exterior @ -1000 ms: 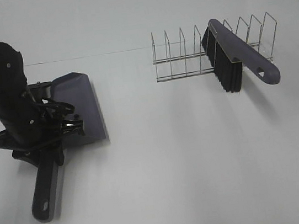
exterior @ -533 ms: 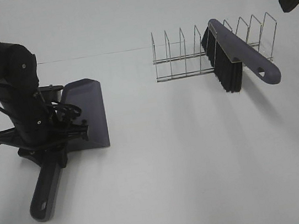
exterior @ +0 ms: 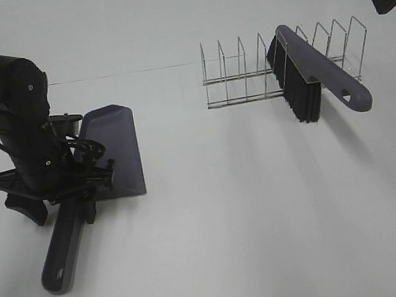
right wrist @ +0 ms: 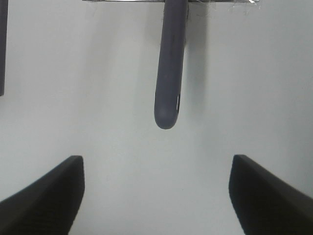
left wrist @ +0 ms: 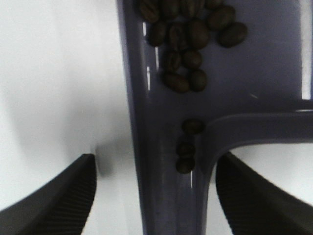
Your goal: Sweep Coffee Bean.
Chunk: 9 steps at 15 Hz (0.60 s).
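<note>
I seem to be working in a lab or test bench setup, not a home. A plain white worktop (exterior: 267,220) fills nearly the whole frame, bare of household clutter. Only a few staged props sit on it: a wire rack (exterior: 247,75) and brush (exterior: 321,76) at upper right, a dustpan (exterior: 113,149) at left beneath my black arm (exterior: 14,123).

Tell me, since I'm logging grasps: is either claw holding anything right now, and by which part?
Nothing is held. The left claw stands open astride the dustpan handle; the right claw is open above the brush handle.
</note>
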### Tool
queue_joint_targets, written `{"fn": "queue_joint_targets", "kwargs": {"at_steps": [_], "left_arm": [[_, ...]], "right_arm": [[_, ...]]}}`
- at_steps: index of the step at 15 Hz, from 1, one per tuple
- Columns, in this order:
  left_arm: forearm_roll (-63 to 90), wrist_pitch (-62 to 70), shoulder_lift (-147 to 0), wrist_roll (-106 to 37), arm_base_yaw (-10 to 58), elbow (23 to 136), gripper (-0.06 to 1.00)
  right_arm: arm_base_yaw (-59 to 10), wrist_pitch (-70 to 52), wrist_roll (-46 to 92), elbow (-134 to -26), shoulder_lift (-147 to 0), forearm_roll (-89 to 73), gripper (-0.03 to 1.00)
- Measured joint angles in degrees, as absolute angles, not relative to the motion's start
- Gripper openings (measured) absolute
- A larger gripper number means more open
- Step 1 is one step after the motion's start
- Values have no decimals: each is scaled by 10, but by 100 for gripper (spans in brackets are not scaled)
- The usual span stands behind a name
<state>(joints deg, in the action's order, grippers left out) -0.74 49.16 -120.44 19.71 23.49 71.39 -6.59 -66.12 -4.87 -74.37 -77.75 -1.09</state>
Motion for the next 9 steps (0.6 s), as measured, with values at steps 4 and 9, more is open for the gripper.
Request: {"fn": "queue_joint_targets", "kwargs": {"at_steps": [4,9], "left_arm": [[-49,573,-1195,195,235,715,75],[-52,598,-1083,195,235,715,76]], "right_arm": [[-66,-672,-38,-744,-778,0,77],[-66,-682,-34,-722,-774,0,77]]}}
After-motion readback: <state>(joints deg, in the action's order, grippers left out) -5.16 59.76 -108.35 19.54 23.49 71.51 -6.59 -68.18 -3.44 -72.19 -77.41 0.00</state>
